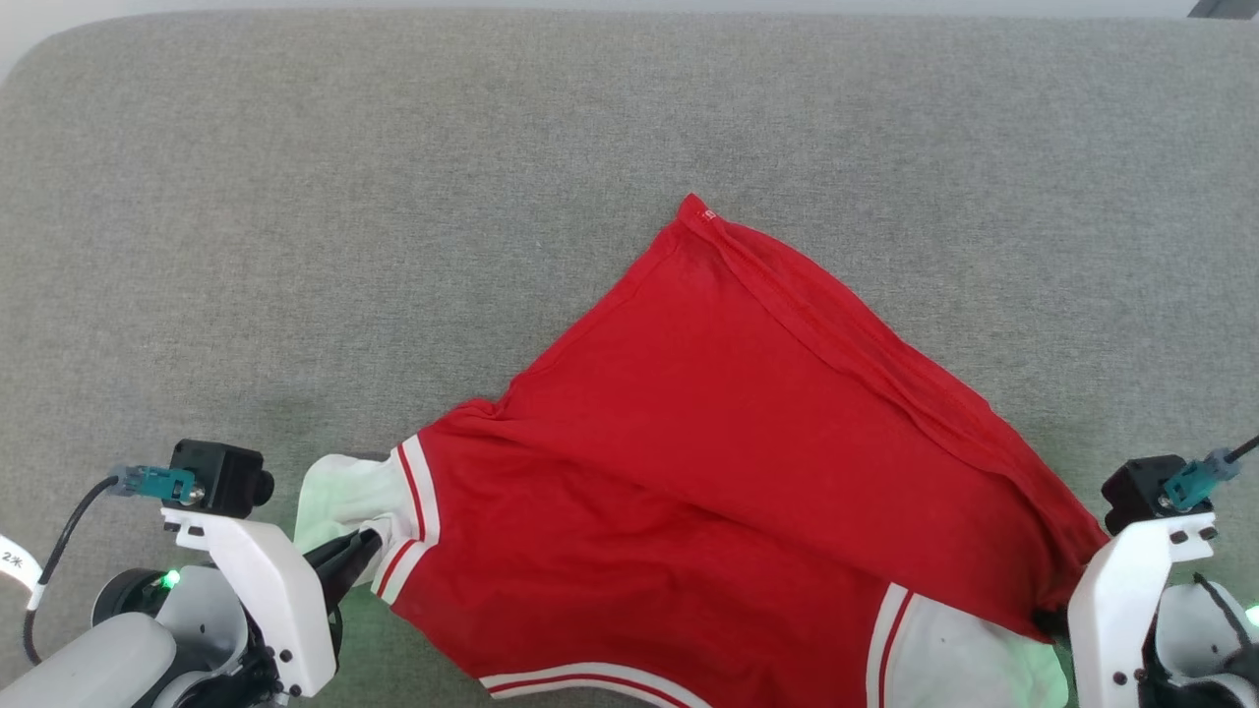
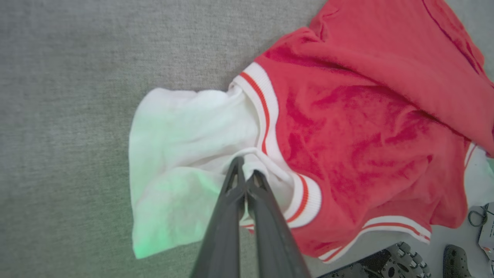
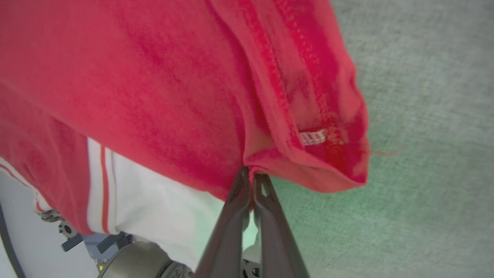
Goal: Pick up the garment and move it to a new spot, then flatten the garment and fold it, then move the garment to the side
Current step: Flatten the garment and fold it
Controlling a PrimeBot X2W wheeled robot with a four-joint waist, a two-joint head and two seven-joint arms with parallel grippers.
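1. Head view shows the red white-sleeved jersey of soft fabric [image 1: 708, 442] spread over the lower middle of the grey woven-fabric surface [image 1: 393, 197]. Its lower part runs off the bottom of the frame.
2. The left pincer [image 2: 245, 172] is closed. Its two dark fingers press together on the white sleeve, just beside the white-and-red striped trim, at the lower left of the head view.
3. The right pincer [image 3: 251, 178] is closed as well. It pinches the red cloth where it meets the stitched hem near a corner of the jersey, at the lower right of the head view.
4. I think the two holds are well apart on purpose. The cloth between them stays stretched, and this helps to carry the jersey and lay it down flat with few wrinkles.
5. The jersey makes a rough triangle. One red corner points to the upper middle of the frame, and the hem runs from it diagonally down to the right pincer.
6. The widest span, which I take as the long axis now, goes left to right across the lower frame, from one pincer to the other.
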